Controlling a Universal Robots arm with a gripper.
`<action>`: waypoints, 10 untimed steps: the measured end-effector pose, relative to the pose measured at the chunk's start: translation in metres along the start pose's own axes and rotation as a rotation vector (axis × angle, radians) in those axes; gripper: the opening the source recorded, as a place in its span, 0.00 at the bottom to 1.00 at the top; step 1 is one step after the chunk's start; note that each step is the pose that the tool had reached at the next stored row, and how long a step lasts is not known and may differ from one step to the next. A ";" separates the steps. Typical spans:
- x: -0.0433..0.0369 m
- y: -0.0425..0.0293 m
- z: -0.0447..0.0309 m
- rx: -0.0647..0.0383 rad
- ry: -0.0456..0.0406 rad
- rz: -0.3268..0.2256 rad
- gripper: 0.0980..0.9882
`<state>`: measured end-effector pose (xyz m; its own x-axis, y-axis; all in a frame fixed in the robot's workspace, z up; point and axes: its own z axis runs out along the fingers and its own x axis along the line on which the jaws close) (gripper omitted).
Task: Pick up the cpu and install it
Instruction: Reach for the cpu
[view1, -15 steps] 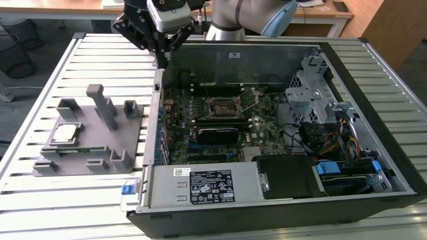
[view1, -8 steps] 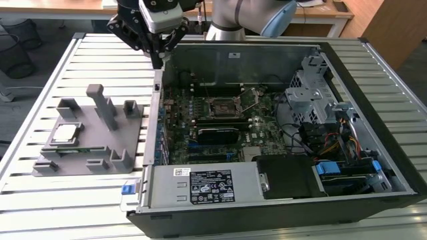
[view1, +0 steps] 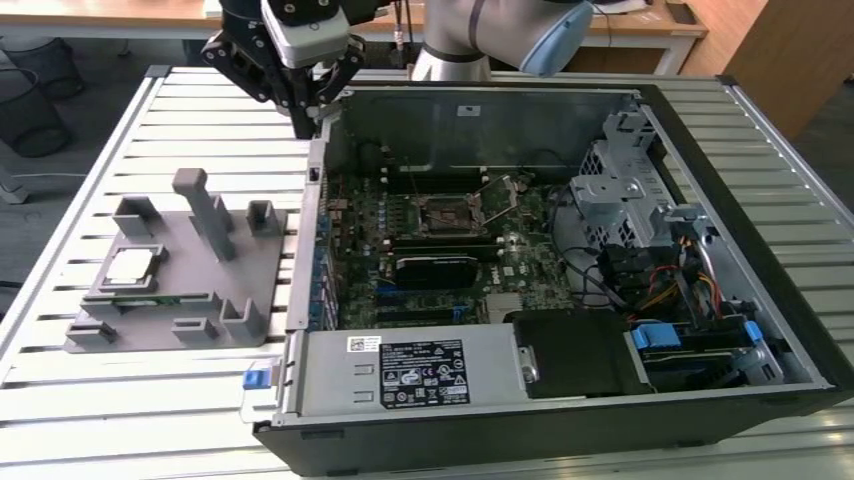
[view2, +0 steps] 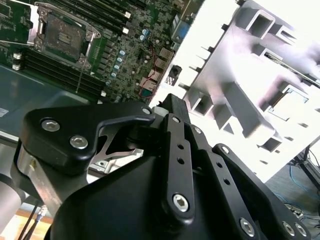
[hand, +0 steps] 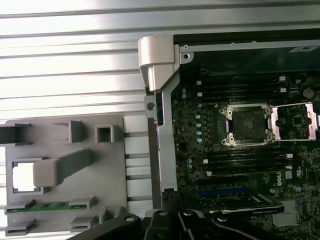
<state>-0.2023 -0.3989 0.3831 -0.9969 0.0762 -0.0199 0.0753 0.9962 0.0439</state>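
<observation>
- the gripper (view1: 310, 125) hangs over the far wall of the open computer case (view1: 747, 240), at the corner on the exterior view's left.
- its jaws look pinched narrow, with nothing between them.
- the cpu (view1: 130, 265) lies flat in a pocket of the grey fixture (view1: 200, 300) on the slatted table (view1: 80, 400), beside the case and well apart from the gripper.
- the motherboard socket (view1: 447, 210) sits uncovered inside the case.

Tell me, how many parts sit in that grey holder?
2 in the holder: the cpu in a square pocket, a green memory stick in the slot beside it. Others may be hidden.
</observation>
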 end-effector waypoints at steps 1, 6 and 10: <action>0.0011 -0.0001 0.0002 0.000 0.0000 0.000 0.01; 0.0058 -0.0005 0.0011 0.000 0.0006 0.000 0.01; 0.0093 -0.0008 0.0020 0.000 0.0015 0.000 0.01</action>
<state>-0.2116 -0.3989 0.3808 -0.9969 0.0762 -0.0184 0.0754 0.9962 0.0438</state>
